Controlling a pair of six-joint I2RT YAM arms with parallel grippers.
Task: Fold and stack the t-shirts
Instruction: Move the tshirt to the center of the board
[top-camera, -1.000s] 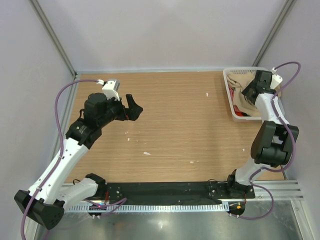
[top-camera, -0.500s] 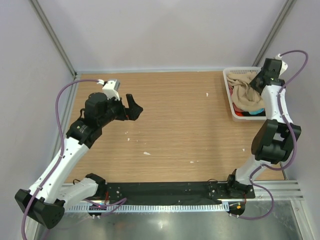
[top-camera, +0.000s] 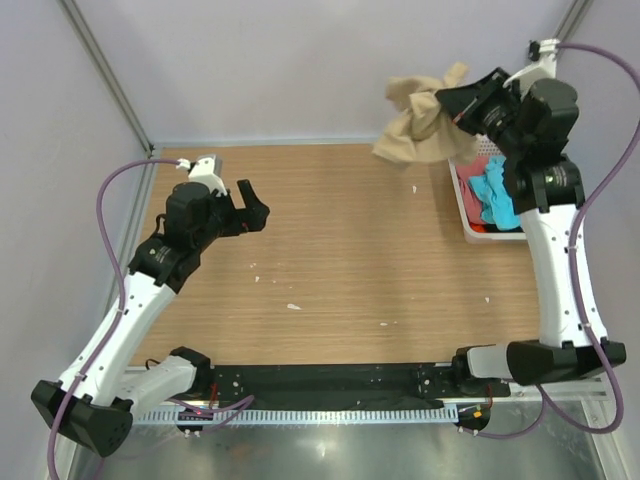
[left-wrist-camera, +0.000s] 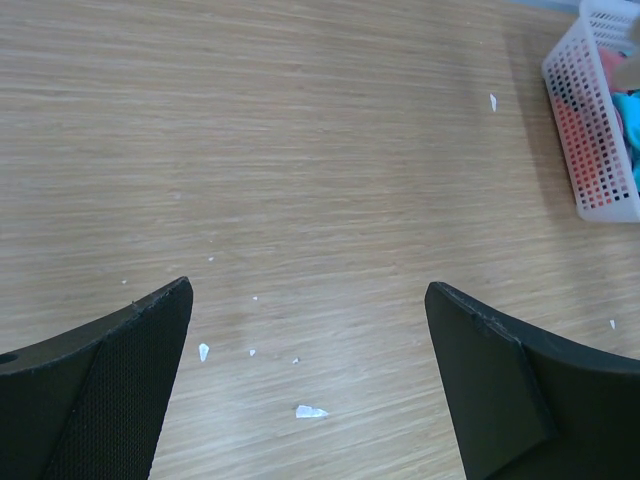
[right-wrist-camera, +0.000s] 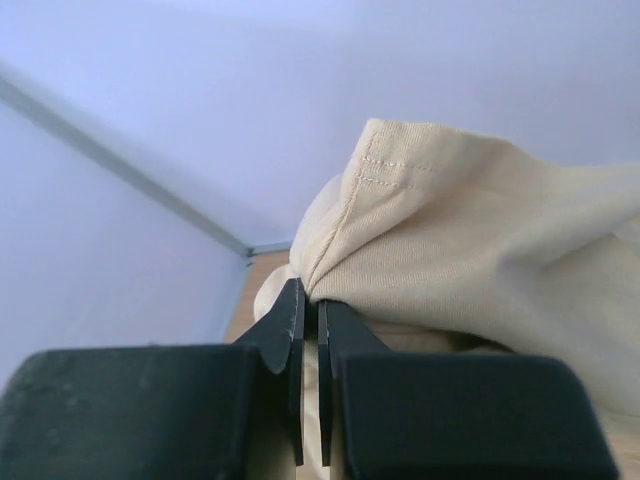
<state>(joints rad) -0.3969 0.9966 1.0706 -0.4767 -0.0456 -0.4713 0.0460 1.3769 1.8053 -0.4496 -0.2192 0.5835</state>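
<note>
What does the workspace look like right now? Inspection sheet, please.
Surface: wooden table, no shirt laid out on it.
Job's things: tan t-shirt bunched, held aloft; turquoise t-shirt and coral-red t-shirt in the white basket.
Clutter: small white scraps on the wood.
Grippers: left gripper open, empty, above the table; right gripper shut on the tan t-shirt.
Cables: purple cables loop off both arms.
Surroundings: pale walls, metal frame posts.

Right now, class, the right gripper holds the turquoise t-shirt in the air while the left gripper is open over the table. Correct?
No. The right gripper holds the tan-beige t-shirt, as the top external view shows; the turquoise t-shirt lies in the basket. The left gripper is indeed open over the table.
</note>
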